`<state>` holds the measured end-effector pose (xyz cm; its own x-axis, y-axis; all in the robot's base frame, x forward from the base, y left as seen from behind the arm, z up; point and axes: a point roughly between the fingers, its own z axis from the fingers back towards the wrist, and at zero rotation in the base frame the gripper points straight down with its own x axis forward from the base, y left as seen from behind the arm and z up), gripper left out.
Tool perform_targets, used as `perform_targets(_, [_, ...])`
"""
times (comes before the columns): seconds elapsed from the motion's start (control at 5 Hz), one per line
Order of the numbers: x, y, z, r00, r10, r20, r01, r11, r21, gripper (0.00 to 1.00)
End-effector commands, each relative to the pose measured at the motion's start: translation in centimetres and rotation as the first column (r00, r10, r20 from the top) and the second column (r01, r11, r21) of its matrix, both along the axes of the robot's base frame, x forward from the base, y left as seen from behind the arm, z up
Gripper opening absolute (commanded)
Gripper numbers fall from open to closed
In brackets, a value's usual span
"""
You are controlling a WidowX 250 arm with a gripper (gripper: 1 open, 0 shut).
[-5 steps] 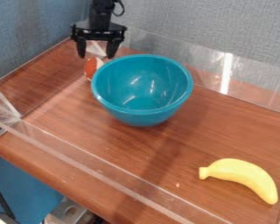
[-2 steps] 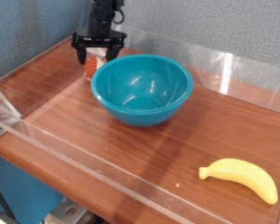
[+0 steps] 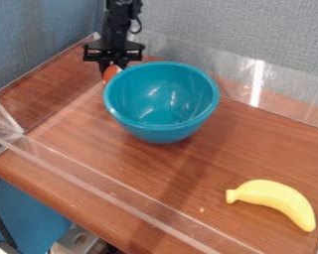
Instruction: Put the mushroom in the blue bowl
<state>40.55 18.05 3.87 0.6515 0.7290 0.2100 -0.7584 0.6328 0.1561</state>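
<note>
At the far left, a clear plastic wall [image 3: 29, 134] runs along the near and left edges of the brown wooden table [image 3: 108, 169], and a small clear piece stands at its corner by the left border of the picture. Further right, at the back of the table, the black gripper [image 3: 111, 67] comes down from above, pointing steeply downward. Its fingers are drawn close together around the mushroom [image 3: 110, 70], of which only a small red-orange part shows between and just under the fingers. The jaws look clamped on it, though the stem is hidden and I cannot tell if the mushroom rests on the table or is lifted. The mushroom is just behind the left back rim of the blue bowl [image 3: 162, 101], very near it but outside it. The bowl is teal-blue, round, deep and glossy, it stands upright near the middle of the table, and its inside holds nothing. Behind the bowl, to the right, another clear plastic wall [image 3: 254, 79] closes the back side in front of a grey-blue textured background. Far to the right and near the front edge, well apart from the bowl, a yellow toy banana [image 3: 272, 203] lies flat on the wood.
</note>
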Motion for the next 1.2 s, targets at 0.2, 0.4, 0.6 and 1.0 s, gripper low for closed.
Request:
perform_targets(0.2, [0.3,-1.3,12.0,0.974,-0.018,0.227,0.032,0.998,-0.058,0.00])
perform_targets(0.4, [0.1,-1.2,16.4,0.957,-0.054,0.287,0.089,0.990,-0.110,0.00])
perform_targets(0.6, [-1.7,-4.4,17.0,0.946,-0.129,0.297,0.169,0.979,-0.114,0.00])
perform_targets(1.0, [-5.1,-11.6,15.2,0.920,-0.272,0.283,0.314,0.943,-0.112,0.00])
